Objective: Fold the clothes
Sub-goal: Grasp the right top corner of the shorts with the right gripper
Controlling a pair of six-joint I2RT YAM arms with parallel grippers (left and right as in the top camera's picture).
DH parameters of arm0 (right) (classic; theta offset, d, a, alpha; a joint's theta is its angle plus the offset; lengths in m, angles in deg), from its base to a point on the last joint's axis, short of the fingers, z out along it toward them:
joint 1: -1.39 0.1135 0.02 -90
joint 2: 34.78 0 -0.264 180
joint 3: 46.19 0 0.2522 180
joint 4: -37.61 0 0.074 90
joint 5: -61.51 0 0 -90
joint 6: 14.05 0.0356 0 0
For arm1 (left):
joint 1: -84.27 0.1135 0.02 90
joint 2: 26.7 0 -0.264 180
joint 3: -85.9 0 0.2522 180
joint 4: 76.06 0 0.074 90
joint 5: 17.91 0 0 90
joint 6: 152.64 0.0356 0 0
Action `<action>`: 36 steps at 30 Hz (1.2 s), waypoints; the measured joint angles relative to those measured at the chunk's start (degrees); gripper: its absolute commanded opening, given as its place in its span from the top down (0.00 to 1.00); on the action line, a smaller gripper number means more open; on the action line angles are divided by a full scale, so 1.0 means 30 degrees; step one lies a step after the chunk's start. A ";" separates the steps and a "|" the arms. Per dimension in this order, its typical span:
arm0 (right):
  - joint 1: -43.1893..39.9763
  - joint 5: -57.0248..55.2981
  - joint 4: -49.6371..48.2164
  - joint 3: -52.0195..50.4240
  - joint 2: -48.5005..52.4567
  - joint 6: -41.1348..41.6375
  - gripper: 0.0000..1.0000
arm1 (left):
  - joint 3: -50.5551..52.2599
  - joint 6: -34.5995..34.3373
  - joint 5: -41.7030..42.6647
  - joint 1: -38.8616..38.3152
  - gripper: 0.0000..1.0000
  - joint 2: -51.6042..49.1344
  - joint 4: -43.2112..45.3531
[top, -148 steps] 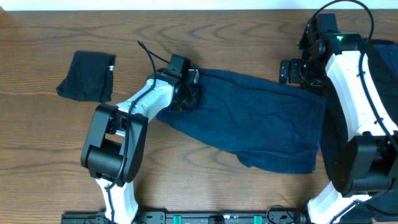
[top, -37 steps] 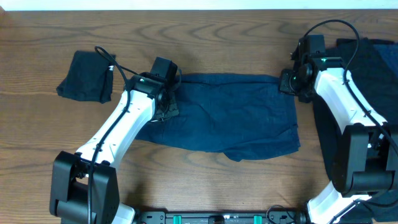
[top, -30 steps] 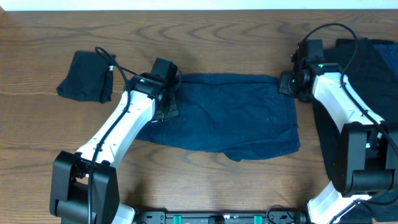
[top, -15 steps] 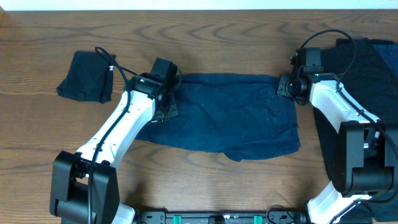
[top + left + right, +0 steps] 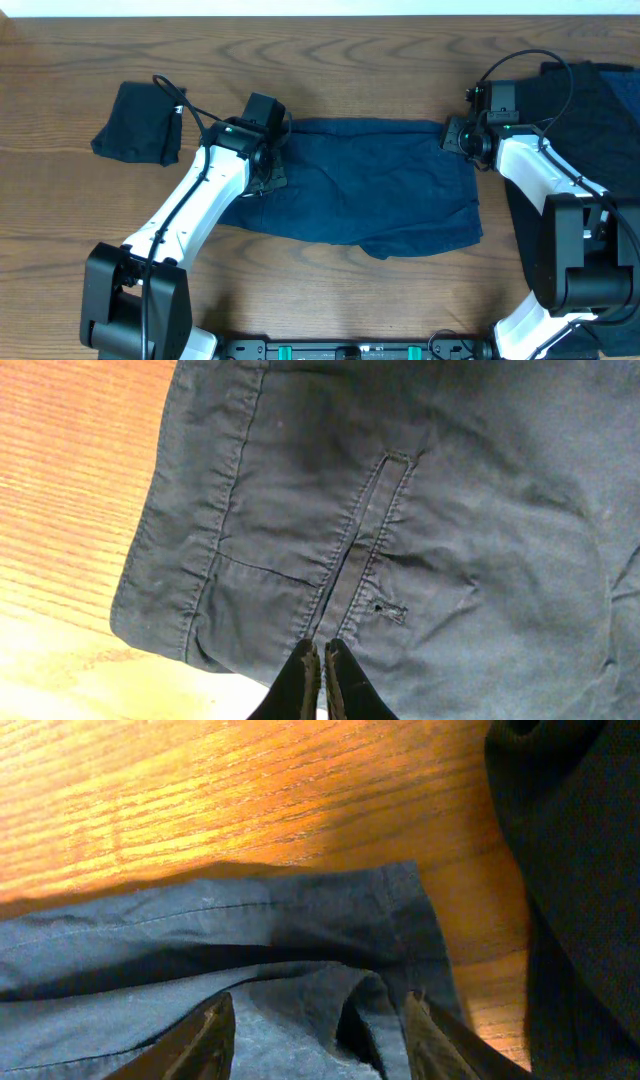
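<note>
Between my left gripper (image 5: 321, 648) fingers no gap shows; they are pressed together, tips held above the navy garment (image 5: 370, 180) just below its pocket slit, near the left hem. Whether a pinch of cloth sits between them I cannot tell. My right gripper (image 5: 318, 1005) stands with its fingers apart, straddling a raised fold at the garment's far right corner, gripping nothing yet.

So the cloth lies stretched between my two grippers, its long axis running left to right across the table (image 5: 380, 50), the left arm at one short end and the right arm at the other. I judge the next fold turns on that line: one end carried along it onto the other, and each arm is nearest its own end.

Counting outward: one navy garment in the middle, one black garment (image 5: 140, 122) well apart at the left, and a dark heap (image 5: 600, 110) beside my right arm, which may be one piece or several.
</note>
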 measured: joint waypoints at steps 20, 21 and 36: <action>0.0138 0.0007 -0.0495 -0.0015 0.0911 -0.0007 0.57 | 0.0000 0.0007 0.0000 0.0000 0.92 0.0000 0.0015; 0.0138 0.0007 -0.0503 -0.0015 0.0911 0.0015 0.59 | 0.0000 0.0007 0.0000 0.0000 0.92 0.0000 0.0015; 0.0138 0.0867 -0.0576 -0.0022 0.0911 -0.0015 0.74 | 0.0000 0.0000 0.0000 0.0000 0.92 0.0000 0.0015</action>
